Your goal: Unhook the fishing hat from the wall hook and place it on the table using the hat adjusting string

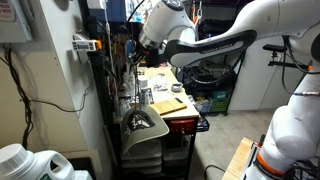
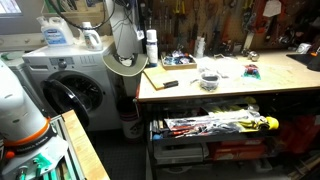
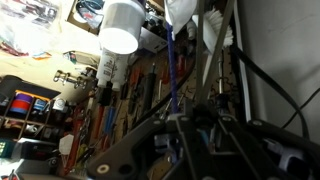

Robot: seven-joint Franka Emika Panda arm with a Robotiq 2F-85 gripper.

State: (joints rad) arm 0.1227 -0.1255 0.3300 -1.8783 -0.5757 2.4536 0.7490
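The fishing hat, khaki outside and dark inside, hangs in the air at the end of the table, beside its corner. In an exterior view it hangs below my gripper, with its dark inside showing. The hat adjusting string is a thin olive-grey cord. In the wrist view it runs straight into my gripper's jaws, which are closed round it. The wall hook is not clearly visible.
A washing machine with detergent bottles stands beside the table end. Pale grey stacked trays sit under the hat. An open drawer of tools juts out in front. Small items litter the tabletop below a tool wall.
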